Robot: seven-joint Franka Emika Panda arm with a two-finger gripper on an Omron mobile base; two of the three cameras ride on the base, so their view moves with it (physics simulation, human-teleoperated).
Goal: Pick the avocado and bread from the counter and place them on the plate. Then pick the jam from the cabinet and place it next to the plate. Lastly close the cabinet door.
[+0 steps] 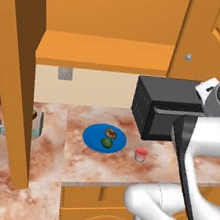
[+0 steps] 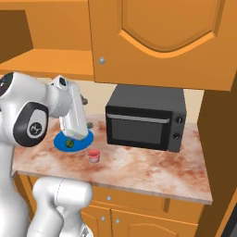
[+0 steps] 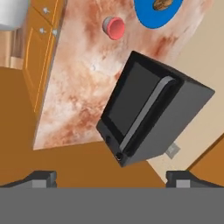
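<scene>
**Food plated, jam set down, door left to close**

The kitchen is orange wood all round, with a marbled reddish-brown and white counter [image 1: 97, 168] carrying a black microwave [image 1: 165, 108] at the back. On the counter lies the bright blue plate [image 1: 93, 138], and on it we see 2 small things: the dark green avocado [image 1: 106, 143] toward the front and the speckled brown bread [image 1: 110, 133] just behind it, close together. That pairing reads to us as the first part of the job done.

The jam [image 1: 141, 155], a pinkish-red jar with a pale lower body, stands upright on the counter just beside the plate, apart from it (where the task wants it, as we judge).

Above, the cabinet [image 1: 104, 50] gapes, its shelf bare in what we can see, and the tall cabinet door [image 1: 16, 76] swings out toward us at the left. Closing it looks like the step remaining.

The gripper [image 3: 111, 178] holds nothing; its 2 dark tips stand wide apart, looking down past the microwave, free for pushing the door.
</scene>
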